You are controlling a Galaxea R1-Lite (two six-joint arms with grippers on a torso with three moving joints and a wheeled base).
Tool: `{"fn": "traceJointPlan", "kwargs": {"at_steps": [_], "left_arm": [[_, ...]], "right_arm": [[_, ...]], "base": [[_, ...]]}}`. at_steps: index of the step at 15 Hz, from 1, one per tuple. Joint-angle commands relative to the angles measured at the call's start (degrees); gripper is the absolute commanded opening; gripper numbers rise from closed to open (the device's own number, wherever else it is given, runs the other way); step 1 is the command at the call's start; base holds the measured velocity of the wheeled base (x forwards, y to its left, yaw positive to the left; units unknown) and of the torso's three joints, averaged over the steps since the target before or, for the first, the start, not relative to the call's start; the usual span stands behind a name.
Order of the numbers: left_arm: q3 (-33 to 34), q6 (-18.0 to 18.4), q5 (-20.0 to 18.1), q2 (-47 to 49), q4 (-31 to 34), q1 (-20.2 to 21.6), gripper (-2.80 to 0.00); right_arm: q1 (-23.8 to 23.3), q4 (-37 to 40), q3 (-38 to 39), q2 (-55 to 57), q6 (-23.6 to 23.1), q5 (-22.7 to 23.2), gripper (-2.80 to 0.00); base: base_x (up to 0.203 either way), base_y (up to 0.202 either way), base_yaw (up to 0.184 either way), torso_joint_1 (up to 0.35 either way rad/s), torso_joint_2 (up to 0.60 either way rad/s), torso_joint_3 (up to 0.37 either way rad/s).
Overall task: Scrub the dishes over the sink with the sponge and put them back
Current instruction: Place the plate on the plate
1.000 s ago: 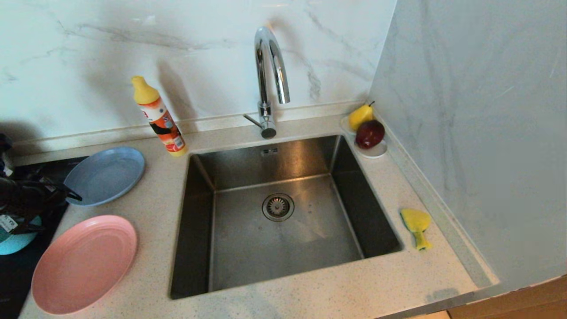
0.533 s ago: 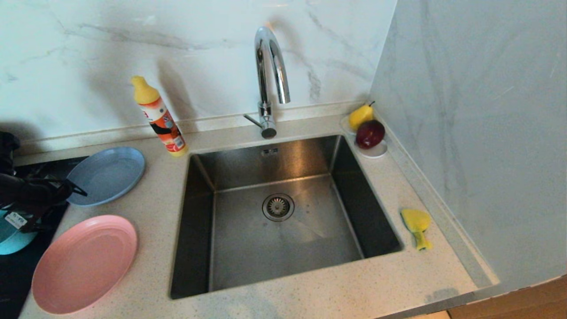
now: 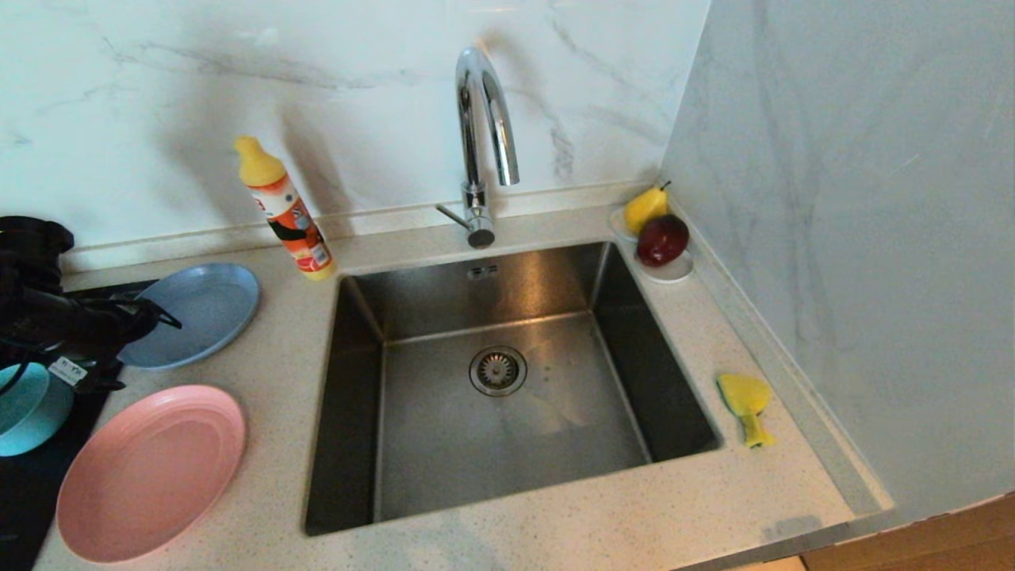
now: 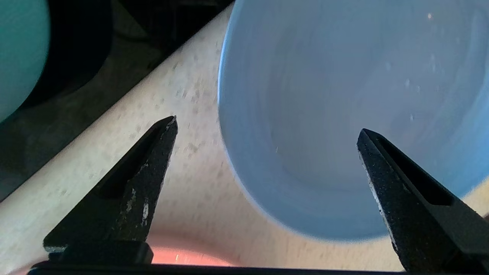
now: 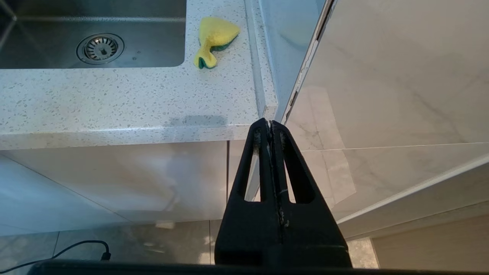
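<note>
The light-blue plate (image 3: 198, 309) lies on the counter left of the sink (image 3: 444, 444), the pink plate (image 3: 151, 468) in front of it. The teal bowl (image 3: 28, 408) sits at the far left on the black hob. My left gripper (image 3: 149, 354) hovers open over the blue plate's near-left rim, holding nothing. In the left wrist view its fingers straddle the blue plate's edge (image 4: 344, 95), with the pink plate (image 4: 183, 256) and the bowl (image 4: 19, 49) at the margins. The yellow sponge (image 3: 745, 400) lies right of the sink. My right gripper (image 5: 270, 123) is shut, parked above counter height, just past the front edge.
A dish-soap bottle (image 3: 285, 210) stands behind the sink's left corner, beside the tall chrome tap (image 3: 480, 119). A white saucer (image 3: 674, 274) with a pear and a dark red apple sits at the back right. A wall runs close along the counter's right side.
My left gripper has moved to the right, off the teal bowl and toward the blue plate, leaving more of the bowl uncovered. Plates, sponge and right arm have not moved.
</note>
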Motion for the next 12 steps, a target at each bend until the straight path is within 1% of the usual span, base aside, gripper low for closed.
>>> {"fn": "traceJointPlan", "kwargs": {"at_steps": [1,4,6,8,12], "left_arm": [[-2.01,-0.83,0.19,2.18,0.24,-0.01,0.0],[-5.21,-1.23,1.21,3.16,2.87,-0.01,0.0],[-6.18,-1.23,1.82,3.9,3.53,-0.05,0.0],[-7.47,-1.23,3.65,4.69,4.42,-0.09,0.0],[-10.7,-1.15,4.15,6.05,8.18,-0.18,0.0]], "right_arm": [[0.01,0.0,0.0,0.07,-0.04,0.03,-2.8],[0.01,0.0,0.0,0.07,-0.04,0.03,-2.8],[0.01,0.0,0.0,0.07,-0.04,0.03,-2.8],[0.01,0.0,0.0,0.07,-0.04,0.03,-2.8],[0.01,0.0,0.0,0.07,-0.04,0.03,-2.8]], "base": [[0.0,0.0,0.0,0.0,0.0,0.0],[0.0,0.0,0.0,0.0,0.0,0.0],[0.0,0.0,0.0,0.0,0.0,0.0],[0.0,0.0,0.0,0.0,0.0,0.0],[0.0,0.0,0.0,0.0,0.0,0.0]]}}
